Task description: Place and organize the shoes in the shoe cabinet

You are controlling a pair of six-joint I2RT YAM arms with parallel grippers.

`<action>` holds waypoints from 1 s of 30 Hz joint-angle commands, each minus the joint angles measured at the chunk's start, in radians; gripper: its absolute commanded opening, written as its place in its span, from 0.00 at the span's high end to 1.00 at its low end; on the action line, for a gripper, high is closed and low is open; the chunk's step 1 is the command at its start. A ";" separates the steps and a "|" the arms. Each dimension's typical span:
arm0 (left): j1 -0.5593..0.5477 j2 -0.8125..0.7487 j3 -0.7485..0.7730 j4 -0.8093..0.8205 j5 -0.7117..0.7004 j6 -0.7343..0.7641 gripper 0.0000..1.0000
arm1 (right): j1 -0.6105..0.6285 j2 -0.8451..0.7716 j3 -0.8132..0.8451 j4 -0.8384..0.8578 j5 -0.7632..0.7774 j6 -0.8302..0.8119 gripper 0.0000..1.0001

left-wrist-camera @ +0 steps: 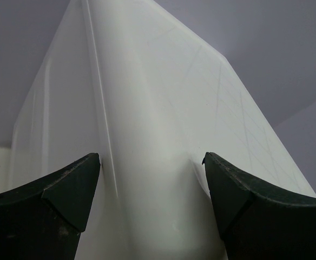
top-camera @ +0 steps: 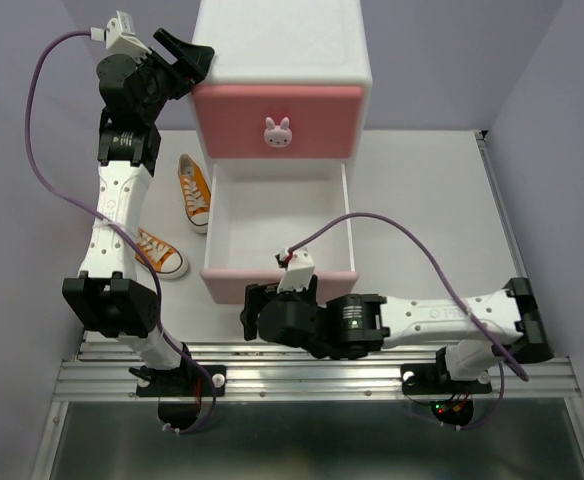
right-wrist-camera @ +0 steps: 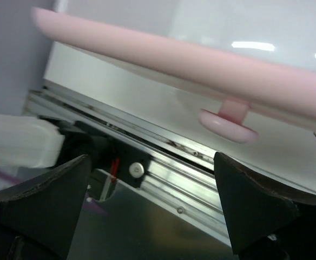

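The shoe cabinet [top-camera: 282, 45] stands at the back, white, with its upper pink drawer [top-camera: 277, 120] pushed in. Its lower drawer [top-camera: 222, 225] is pulled out toward me, and its inside looks bare white. Two orange shoes lie on the table left of that drawer, one [top-camera: 194, 188] farther back and one [top-camera: 160, 252] nearer. My left gripper [top-camera: 194, 55] is open at the cabinet's top left corner, and that white corner [left-wrist-camera: 147, 108] fills the gap between its fingers [left-wrist-camera: 71, 189]. My right gripper [top-camera: 250, 312] hangs open and holds nothing, just in front of the drawer's pink front [right-wrist-camera: 190, 57].
A metal rail [top-camera: 312, 375] runs along the table's near edge under both arm bases and shows close below the right fingers [right-wrist-camera: 201, 179]. A pink round stud [right-wrist-camera: 228, 123] sticks out under the drawer front. Purple walls close in the left, back and right.
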 commanded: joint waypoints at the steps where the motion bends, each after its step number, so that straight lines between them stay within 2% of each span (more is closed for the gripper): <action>1: -0.002 0.159 -0.042 -0.289 -0.054 0.135 0.13 | 0.000 -0.151 -0.004 0.326 -0.043 -0.278 0.00; 4: -0.002 0.162 -0.002 -0.316 -0.055 0.134 0.13 | 0.000 -0.160 0.063 0.323 0.029 -0.369 0.00; 7: 0.000 0.167 0.033 -0.339 -0.057 0.126 0.12 | -0.107 -0.198 0.053 0.325 0.028 -0.325 0.00; 9: 0.003 0.178 0.083 -0.362 -0.057 0.121 0.12 | -0.173 -0.223 0.019 0.325 -0.015 -0.222 0.00; 11: 0.008 0.187 0.127 -0.370 -0.052 0.117 0.12 | -0.272 -0.251 -0.010 0.323 -0.022 -0.205 0.00; 14: 0.014 0.201 0.191 -0.387 -0.038 0.106 0.10 | -0.402 -0.277 0.007 0.323 0.006 -0.288 0.00; 17: 0.023 0.219 0.262 -0.402 -0.034 0.098 0.09 | -0.557 -0.294 -0.009 0.308 -0.124 -0.320 0.00; 24: 0.032 0.248 0.432 -0.395 0.029 0.032 0.01 | -0.735 -0.373 -0.053 0.221 -0.136 -0.296 0.00; 30: 0.070 0.233 0.488 -0.298 0.058 -0.075 0.01 | -0.786 -0.401 -0.026 0.118 -0.137 -0.297 0.00</action>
